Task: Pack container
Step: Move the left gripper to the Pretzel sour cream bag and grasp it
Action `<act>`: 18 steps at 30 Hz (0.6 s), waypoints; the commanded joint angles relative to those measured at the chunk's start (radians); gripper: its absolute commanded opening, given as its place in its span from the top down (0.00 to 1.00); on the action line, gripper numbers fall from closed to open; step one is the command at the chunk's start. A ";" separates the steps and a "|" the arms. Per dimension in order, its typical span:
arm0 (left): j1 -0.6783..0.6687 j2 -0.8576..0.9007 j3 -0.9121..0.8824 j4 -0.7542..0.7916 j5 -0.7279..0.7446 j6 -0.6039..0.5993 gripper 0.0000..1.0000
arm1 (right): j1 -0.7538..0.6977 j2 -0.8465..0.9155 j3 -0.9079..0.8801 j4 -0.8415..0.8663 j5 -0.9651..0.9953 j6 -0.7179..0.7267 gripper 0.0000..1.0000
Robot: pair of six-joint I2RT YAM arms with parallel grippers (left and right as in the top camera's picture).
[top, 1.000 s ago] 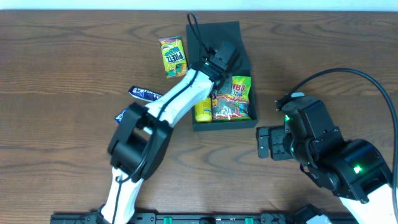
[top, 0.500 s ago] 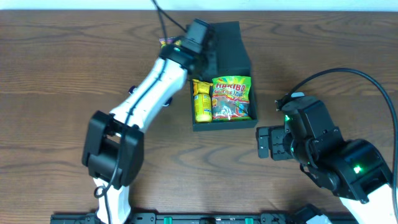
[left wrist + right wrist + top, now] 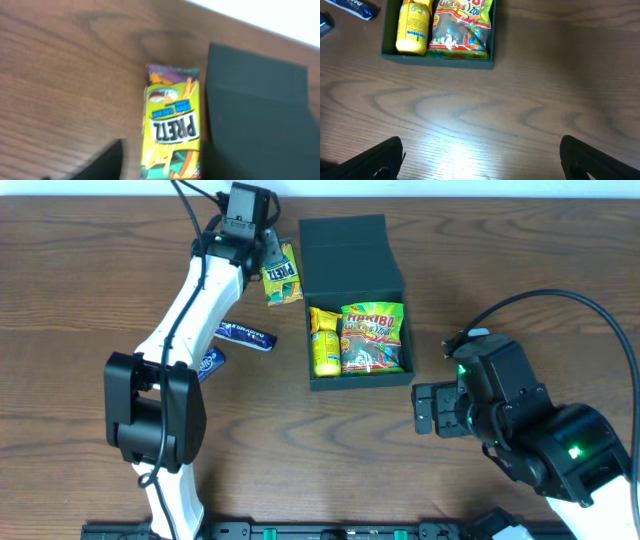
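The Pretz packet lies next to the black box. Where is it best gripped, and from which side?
Come straight down from above and pinch the Pretz packet across its narrow width, near the middle. It lies flat, with two long straight edges. One long edge sits close to the container, so room there looks tight.

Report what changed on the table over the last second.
The left gripper pulled out of the container and swung away to its left. It now hangs open over the Pretz packet beside the container, holding nothing. The yellow packet and Haribo bag lie inside as before. The right gripper and the two blue packets did not move.
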 commanded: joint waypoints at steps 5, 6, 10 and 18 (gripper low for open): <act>-0.035 0.087 0.013 0.064 -0.113 0.003 0.22 | -0.006 -0.004 0.006 0.000 0.006 -0.012 0.01; -0.038 0.104 0.013 0.071 -0.114 0.004 0.20 | -0.006 -0.004 0.006 0.000 0.007 -0.012 0.01; -0.045 0.173 0.021 0.079 -0.096 0.003 0.15 | -0.006 -0.004 0.006 0.000 0.006 -0.012 0.01; -0.049 0.271 0.065 0.094 -0.054 0.003 0.04 | -0.006 -0.004 0.006 0.000 0.006 -0.012 0.01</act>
